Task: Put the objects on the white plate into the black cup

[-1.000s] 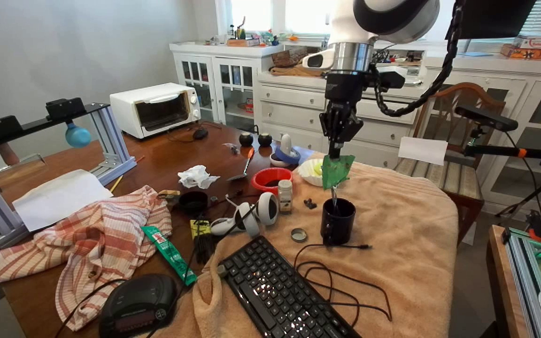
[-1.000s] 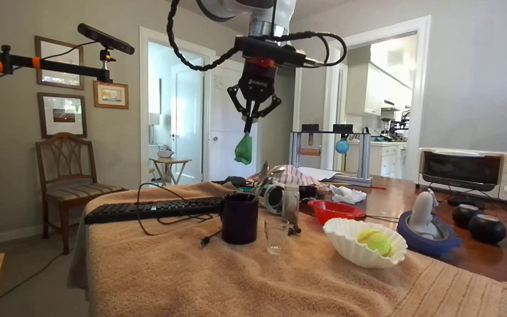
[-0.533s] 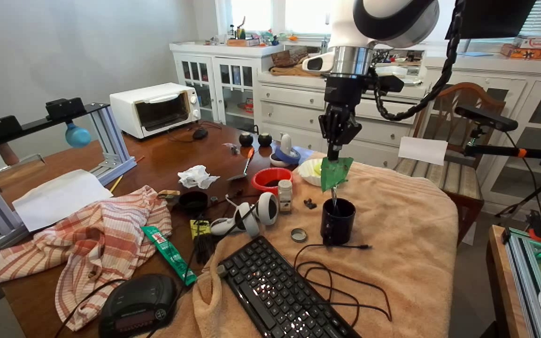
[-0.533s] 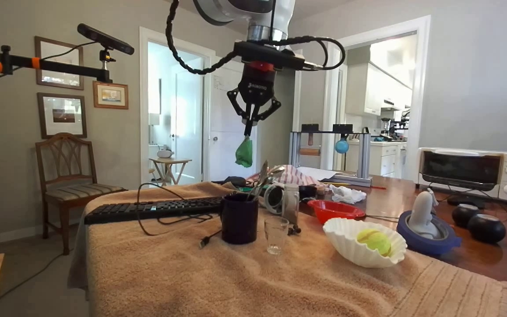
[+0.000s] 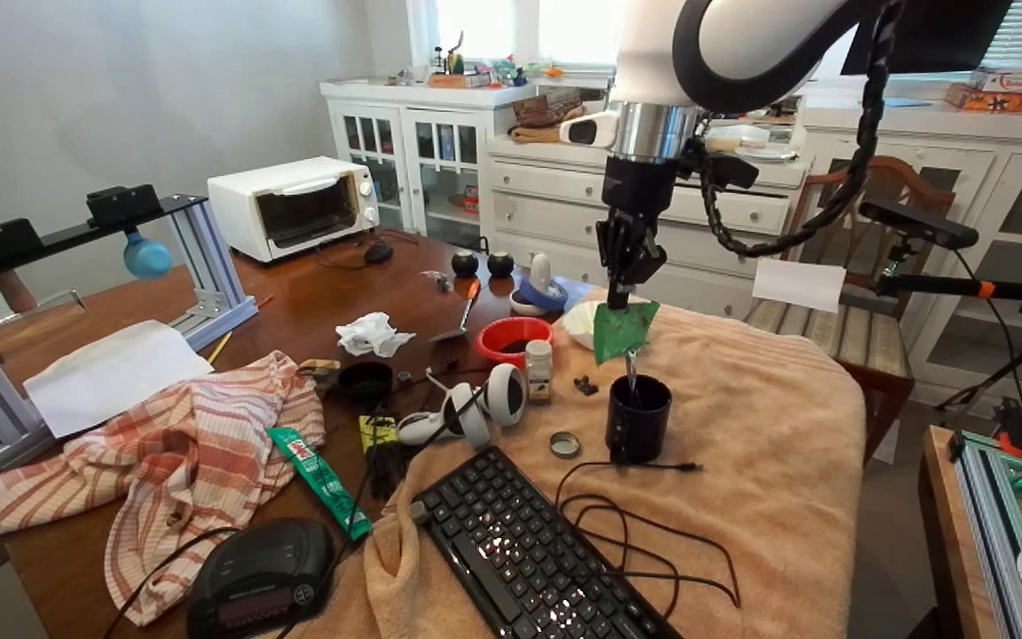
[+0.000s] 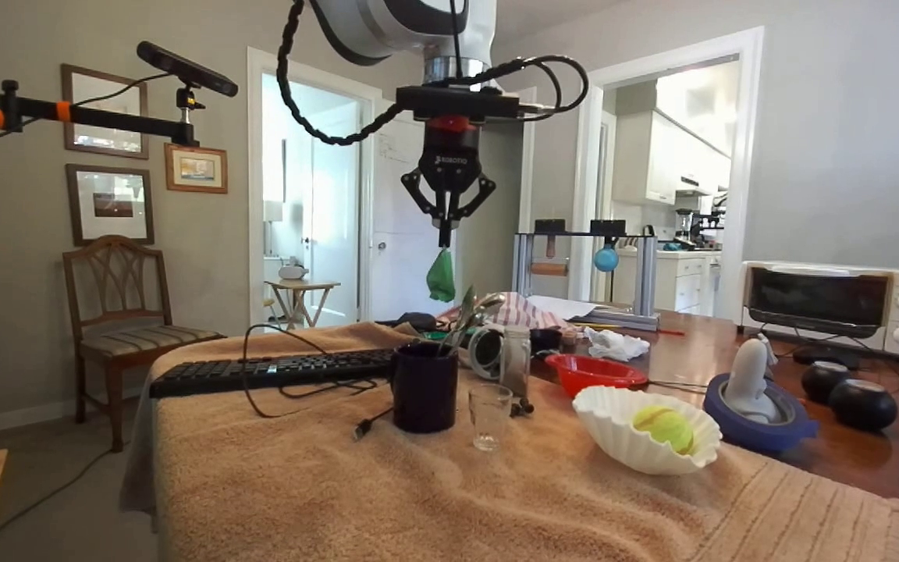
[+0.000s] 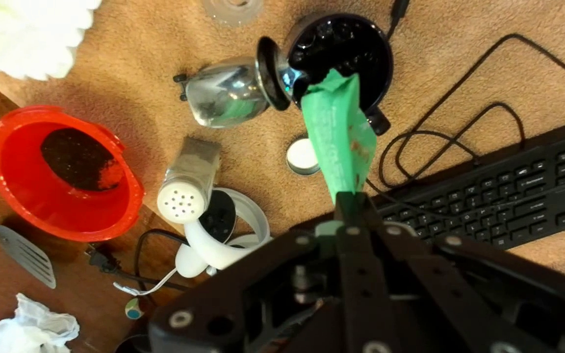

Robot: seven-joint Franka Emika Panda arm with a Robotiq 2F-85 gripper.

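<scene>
One yellow-green ball sits in the white plate, on the tan towel nearest me. Slightly farther stands a small clear glass, and just beyond it the black cup, metal utensils leaning inside. Above the tabletop, clear of that cup, the pincer is drawn narrow and holds a crumpled green piece, dangling. Farther off are the white toaster oven and a wooden chair.
</scene>
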